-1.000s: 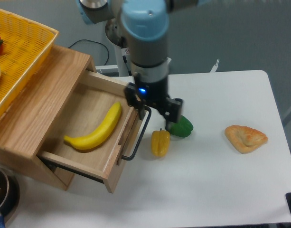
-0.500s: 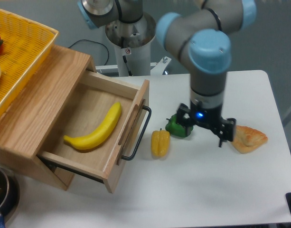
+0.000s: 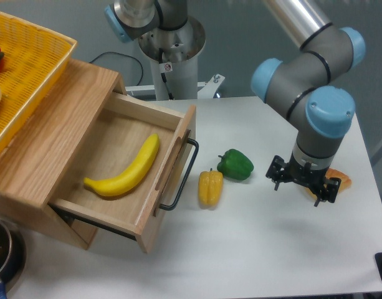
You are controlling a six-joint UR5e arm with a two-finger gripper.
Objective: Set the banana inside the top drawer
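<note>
Your banana (image 3: 125, 169) already lies inside the top drawer (image 3: 119, 171), flat on the drawer floor, its long axis running diagonally from the near left corner up toward the front panel with the black wire handle (image 3: 180, 176). The drawer stands pulled open. Your gripper (image 3: 304, 182) is well apart from it, far to the right over the white table (image 3: 253, 249), with its jaws spread and holding nothing, hanging well up near a pastry (image 3: 340, 181) that it partly hides. Between gripper and drawer sit a green pepper (image 3: 235, 164) and a yellow pepper (image 3: 210, 187), close together near the handle. By my judgement the placing is done. The yellow basket (image 3: 28, 68) rests on the cabinet top at upper left.
</note>
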